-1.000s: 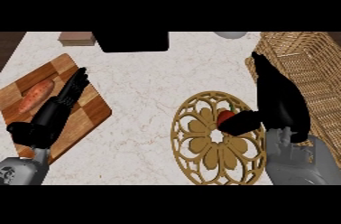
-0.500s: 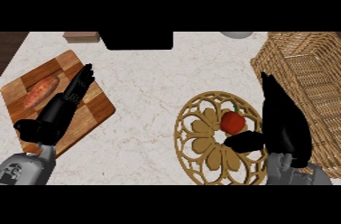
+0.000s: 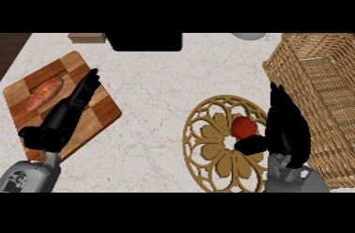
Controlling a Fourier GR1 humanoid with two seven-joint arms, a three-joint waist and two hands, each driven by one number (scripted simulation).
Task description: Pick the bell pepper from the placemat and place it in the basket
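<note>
Red round bell pepper [image 3: 244,127] lies on the round golden openwork placemat [image 3: 212,152]; my right hand [image 3: 288,131] touches it, fingers straight. My left hand [image 3: 66,115] rests open.

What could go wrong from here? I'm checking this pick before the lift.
1. The right robot hand sits beside the pepper with only the thumb against it, fingers not around it; a lift now might leave it behind or roll it.
2. The placemat is an openwork pattern, so the pepper may tip or slide when nudged.
3. The basket rim lies right next to that hand; a low carry could knock it.
</note>
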